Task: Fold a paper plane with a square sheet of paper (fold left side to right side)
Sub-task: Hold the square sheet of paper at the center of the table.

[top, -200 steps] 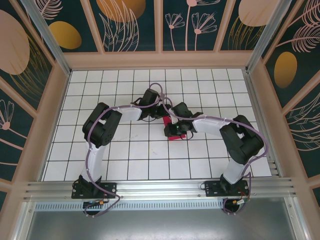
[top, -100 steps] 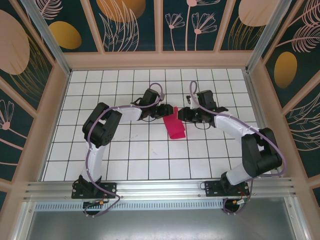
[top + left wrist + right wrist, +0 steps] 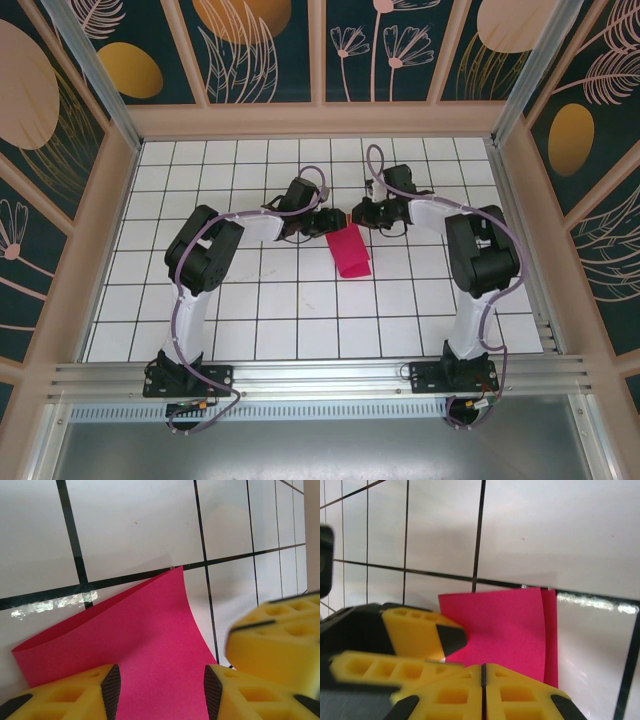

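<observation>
The white table with black grid lines (image 3: 250, 310) carries everything here, boxed in by tan rails and dark panels painted with flowers (image 3: 265, 50). My two black-and-white arms reach in from the near edge, the left arm (image 3: 200, 255) bending in from the left side and the right arm (image 3: 480, 260) from the right, and they meet just beyond the middle of the table. The thin magenta-pink sheet of paper (image 3: 350, 255) lies close to the middle of the table, a little toward the right edge. It is doubled over into a narrow rectangle, slightly askew to the grid, with its far short end under my end effectors. From my left wrist the paper (image 3: 145, 650) shows its upper layer bowed up off the table, one corner reaching a grid line. From my right wrist the paper (image 3: 505, 625) shows two layers, the lower one peeking out as a thin strip along one side. My left end effector (image 3: 325, 220) is at the far left corner of the paper, and its yellow fingers (image 3: 65, 695) stand spread wide with the pink surface between them. My right end effector (image 3: 362, 214) is at the far right corner, just beside the left one, and its fingers (image 3: 525, 697) are pressed flat together over the paper; I cannot tell whether any paper is pinched between them.
</observation>
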Controlling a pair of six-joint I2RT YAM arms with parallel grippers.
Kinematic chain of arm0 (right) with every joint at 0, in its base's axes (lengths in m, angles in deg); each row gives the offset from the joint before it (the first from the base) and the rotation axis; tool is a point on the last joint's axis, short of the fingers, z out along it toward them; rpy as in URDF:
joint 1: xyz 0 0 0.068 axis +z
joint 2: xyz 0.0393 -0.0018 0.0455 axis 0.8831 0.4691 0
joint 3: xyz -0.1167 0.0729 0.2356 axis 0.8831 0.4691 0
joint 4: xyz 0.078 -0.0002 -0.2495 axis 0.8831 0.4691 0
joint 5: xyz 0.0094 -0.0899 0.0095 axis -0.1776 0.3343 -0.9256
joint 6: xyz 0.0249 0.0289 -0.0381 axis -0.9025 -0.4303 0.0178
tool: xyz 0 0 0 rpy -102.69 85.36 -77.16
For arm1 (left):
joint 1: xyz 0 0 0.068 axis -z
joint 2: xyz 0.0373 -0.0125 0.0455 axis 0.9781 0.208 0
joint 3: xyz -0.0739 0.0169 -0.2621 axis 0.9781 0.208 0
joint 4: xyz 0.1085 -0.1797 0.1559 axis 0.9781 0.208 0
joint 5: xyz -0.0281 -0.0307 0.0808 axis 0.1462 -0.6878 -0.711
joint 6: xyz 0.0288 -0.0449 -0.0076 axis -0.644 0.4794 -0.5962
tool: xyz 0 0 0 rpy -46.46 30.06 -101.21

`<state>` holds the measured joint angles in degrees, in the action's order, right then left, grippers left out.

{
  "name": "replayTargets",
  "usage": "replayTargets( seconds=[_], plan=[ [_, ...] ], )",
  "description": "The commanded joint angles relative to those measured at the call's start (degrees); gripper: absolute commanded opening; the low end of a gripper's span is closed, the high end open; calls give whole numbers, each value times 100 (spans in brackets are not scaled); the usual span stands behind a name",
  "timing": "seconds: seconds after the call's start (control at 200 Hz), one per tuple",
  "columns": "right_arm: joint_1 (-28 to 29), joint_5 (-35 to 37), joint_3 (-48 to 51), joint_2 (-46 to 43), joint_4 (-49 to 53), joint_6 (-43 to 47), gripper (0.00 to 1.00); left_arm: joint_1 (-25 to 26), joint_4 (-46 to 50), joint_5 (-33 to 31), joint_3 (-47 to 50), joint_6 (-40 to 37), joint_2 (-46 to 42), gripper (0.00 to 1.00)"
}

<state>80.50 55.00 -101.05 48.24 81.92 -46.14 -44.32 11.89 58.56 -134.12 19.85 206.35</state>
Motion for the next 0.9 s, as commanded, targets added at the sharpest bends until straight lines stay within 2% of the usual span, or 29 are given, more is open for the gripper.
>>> replayTargets(
  seconds=[0.0,0.19,0.425,0.681,0.896],
  plan=[
    [44,-212,-336,271,-25,-39,10,56,408,-159,209,-78,251,50],
    [116,-177,-554,672,207,91,10,54,395,-112,192,-89,248,51],
    [181,301,-618,942,634,240,11,60,449,-73,105,-175,170,51],
    [221,698,-505,1128,885,270,11,60,405,-72,125,-338,-328,54],
    [237,700,-395,1094,819,200,11,98,-123,388,625,-262,-692,54]
  ],
)
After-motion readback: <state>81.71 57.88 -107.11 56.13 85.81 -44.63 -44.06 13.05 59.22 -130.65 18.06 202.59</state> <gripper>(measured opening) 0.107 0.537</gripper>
